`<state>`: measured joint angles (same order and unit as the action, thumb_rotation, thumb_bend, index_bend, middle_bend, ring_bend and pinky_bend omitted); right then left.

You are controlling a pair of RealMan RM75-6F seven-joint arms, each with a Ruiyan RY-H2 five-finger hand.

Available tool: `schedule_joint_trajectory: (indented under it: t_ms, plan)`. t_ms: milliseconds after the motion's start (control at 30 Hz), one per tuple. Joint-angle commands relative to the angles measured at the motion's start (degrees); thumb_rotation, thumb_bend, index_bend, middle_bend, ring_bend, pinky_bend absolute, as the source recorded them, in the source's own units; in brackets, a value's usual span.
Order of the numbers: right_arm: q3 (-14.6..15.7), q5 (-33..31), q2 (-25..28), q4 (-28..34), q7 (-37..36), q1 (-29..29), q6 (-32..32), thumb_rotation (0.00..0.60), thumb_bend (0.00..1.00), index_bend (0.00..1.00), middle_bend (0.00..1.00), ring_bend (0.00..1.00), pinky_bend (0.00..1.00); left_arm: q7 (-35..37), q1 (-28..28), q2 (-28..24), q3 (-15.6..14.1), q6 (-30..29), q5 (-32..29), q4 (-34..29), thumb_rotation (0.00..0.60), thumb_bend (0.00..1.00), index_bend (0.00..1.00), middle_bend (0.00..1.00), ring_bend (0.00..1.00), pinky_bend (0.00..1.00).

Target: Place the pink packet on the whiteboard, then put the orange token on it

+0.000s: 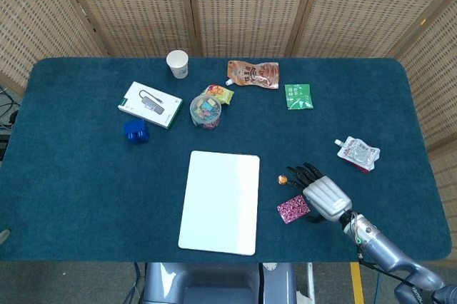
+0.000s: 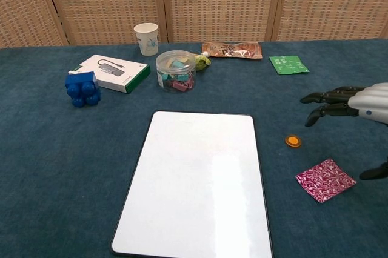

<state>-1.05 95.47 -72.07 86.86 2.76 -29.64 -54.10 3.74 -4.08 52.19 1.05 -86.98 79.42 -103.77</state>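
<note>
While nothing is held, the right hand (image 1: 321, 193) is shown above the table (image 1: 71, 190) with its fingers (image 2: 324, 97) extended, slightly spread and pointing toward the whiteboard. In the head view it is seen just beside the pink packet (image 1: 293, 208), partly over the packet's right edge, with its fingertips close to the orange token (image 1: 283, 179). In the chest view the hand (image 2: 357, 103) is seen raised off the surface, above and to the right of the token (image 2: 293, 141), and apart from the packet (image 2: 325, 180).

The packet is shown lying flat on the blue cloth, to the right of the whiteboard (image 1: 220, 201) and not on it. The token is seen between the whiteboard's right edge and the hand, near the packet but not touching it. The whiteboard (image 2: 197, 182) is bare.

Along the far side of the table are shown a paper cup (image 1: 178, 63), a white and green box (image 1: 150, 104), a blue block (image 1: 136, 131), a clear tub (image 1: 205, 111) of coloured items, a brown pouch (image 1: 253, 73) and a green sachet (image 1: 298, 95). A white spouted pouch (image 1: 358, 153) is seen near the right edge.

The left hand is not seen in either view.
</note>
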Motion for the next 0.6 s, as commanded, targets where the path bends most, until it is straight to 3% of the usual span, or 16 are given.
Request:
schedule_joint_trajectory:
  t_ms: [33,600]
  plan:
    - [0.1,-1.3,-0.9,0.0,1.7,-0.6,1.0,0.6,0.18,0.29,0.0,0.0,0.0,0.1,-0.1,-0.1,0.0,-0.1,0.2,-0.1,0.6,0.02,0.0,0.0,0.0,0.0]
    - [1.0,-4.9,-4.6,-1.6,10.2,-2.1,3.6,0.6,0.19,0.3,0.0,0.0,0.0,0.1,0.0,-0.1,-0.2,0.2,0.2,-0.2,0.6,0.03,0.0,0.0,0.0,0.0]
